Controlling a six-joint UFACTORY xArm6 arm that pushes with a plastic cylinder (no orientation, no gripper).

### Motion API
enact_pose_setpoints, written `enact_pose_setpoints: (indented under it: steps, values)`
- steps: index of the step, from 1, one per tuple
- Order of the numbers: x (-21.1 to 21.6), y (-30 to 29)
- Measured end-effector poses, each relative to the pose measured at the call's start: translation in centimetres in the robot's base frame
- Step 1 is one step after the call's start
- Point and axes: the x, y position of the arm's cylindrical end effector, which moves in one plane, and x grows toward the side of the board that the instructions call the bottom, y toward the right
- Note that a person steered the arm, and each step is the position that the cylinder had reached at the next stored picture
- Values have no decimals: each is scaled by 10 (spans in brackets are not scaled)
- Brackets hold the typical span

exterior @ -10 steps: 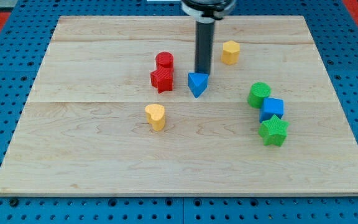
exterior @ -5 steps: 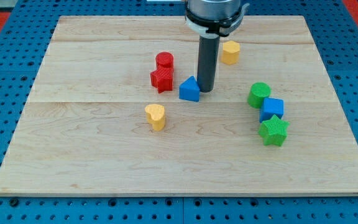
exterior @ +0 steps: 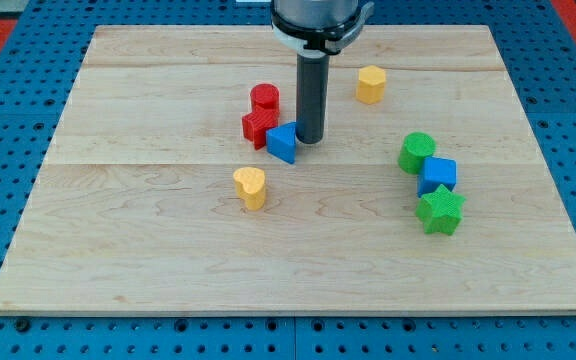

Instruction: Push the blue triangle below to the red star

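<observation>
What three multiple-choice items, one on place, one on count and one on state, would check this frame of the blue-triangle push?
1. Where is my tip relative to the blue triangle?
A. Against its side toward the view's right
B. Far off toward the view's bottom
C. At the view's left of the red star

2. How many green blocks are on the board?
A. None
B. Two
C. Four

3. How does the blue triangle stand to the red star?
A. Apart, across the board
B. Stacked on top of it
C. Right beside it, at its lower right in the view

Answers:
1. A, the rod's end sits at the triangle's right edge.
2. B, a green cylinder and a green star sit at the view's right.
3. C, the two look to be touching, the triangle not yet straight below the star.
</observation>
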Motion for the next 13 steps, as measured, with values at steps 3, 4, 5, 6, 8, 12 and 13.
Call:
enact_pose_setpoints:
  steps: [3, 4, 5, 6, 8, 12, 13]
  values:
    - [-4, -10]
    - [0, -10]
    - [-1, -10]
    - [-1, -9]
    - [17, 10]
    - [28, -36]
    - [27, 11]
